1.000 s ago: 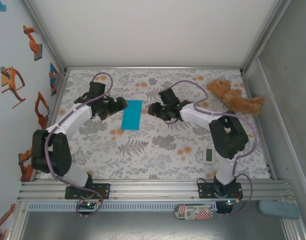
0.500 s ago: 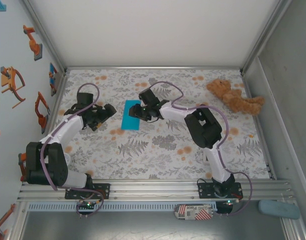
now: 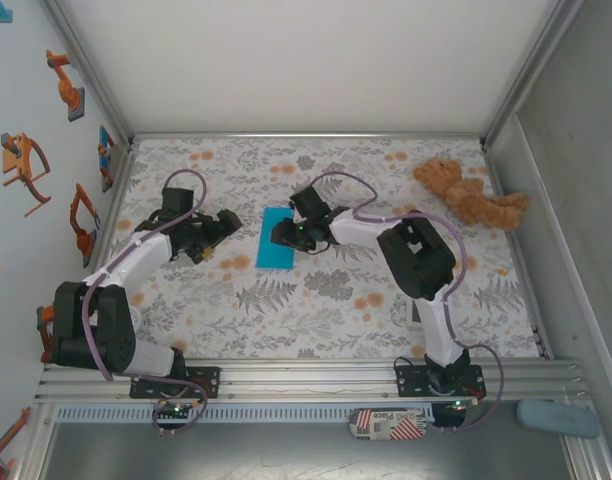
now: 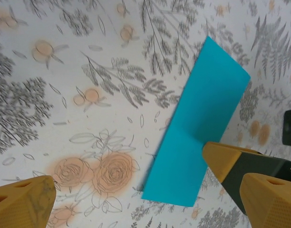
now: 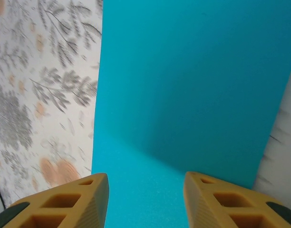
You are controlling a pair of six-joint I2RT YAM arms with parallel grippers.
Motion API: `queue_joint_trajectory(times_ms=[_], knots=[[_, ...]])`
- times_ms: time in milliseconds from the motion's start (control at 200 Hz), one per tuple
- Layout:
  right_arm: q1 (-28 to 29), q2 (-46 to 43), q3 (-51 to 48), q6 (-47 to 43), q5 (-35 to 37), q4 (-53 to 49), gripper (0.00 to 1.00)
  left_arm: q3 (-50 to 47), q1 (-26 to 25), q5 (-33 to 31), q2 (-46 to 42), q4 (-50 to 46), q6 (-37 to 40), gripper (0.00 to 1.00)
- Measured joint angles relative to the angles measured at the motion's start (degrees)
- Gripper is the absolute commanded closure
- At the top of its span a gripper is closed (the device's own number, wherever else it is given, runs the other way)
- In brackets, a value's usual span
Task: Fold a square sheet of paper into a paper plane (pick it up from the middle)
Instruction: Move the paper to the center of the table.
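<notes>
The square sheet of paper point(image 3: 274, 243) lies flat on the floral table as a narrow cyan rectangle, apparently folded in half. In the left wrist view the paper point(image 4: 198, 128) runs diagonally, and in the right wrist view the paper point(image 5: 183, 85) lies right under the camera. My right gripper point(image 3: 285, 233) hovers over its right side. The right gripper point(image 5: 145, 199) is open, its yellow fingers point(image 5: 74, 202) apart above the sheet with nothing between them. My left gripper point(image 3: 219, 228) stands wide open to the left of the sheet. Neither fingertip of the left gripper point(image 4: 136, 202) overlaps the paper.
A brown teddy bear point(image 3: 471, 195) lies at the back right of the table. Side walls close in left and right, and an aluminium rail point(image 3: 306, 375) runs along the near edge. The right arm's elbow point(image 3: 418, 258) arches over the table's middle right.
The right arm has swung left and come over the paper, its jaws narrowing a little. The left gripper has drawn back left from the sheet's edge. The paper now lies slightly further right.
</notes>
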Motion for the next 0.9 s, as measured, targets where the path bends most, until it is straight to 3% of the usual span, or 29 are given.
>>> queue_joint_trajectory(times_ms=[255,481,651,896], knots=[[-2.32,-5.49,-5.05,-9.88,-1.09,-6.86,0.57,-5.35,-6.95,0.79,-0.04,6.47,-4.70,0.02],[-2.29,-12.55,-7.87,-7.39,-0.63,-4.79,0.62,-7.76,-13.38,0.76,-0.04,11.58,-8.90,0.04],[-2.34,-13.55,-8.28,-5.01,-0.46,-2.01,0.69,-8.74,-16.87,-0.55,-0.52,14.62,-11.17,0.11],[-2.95,-11.02,-8.28,-4.33,-0.63,-1.88,0.70,-10.95,-17.90,-0.59,-1.01,17.77,-14.25,0.25]])
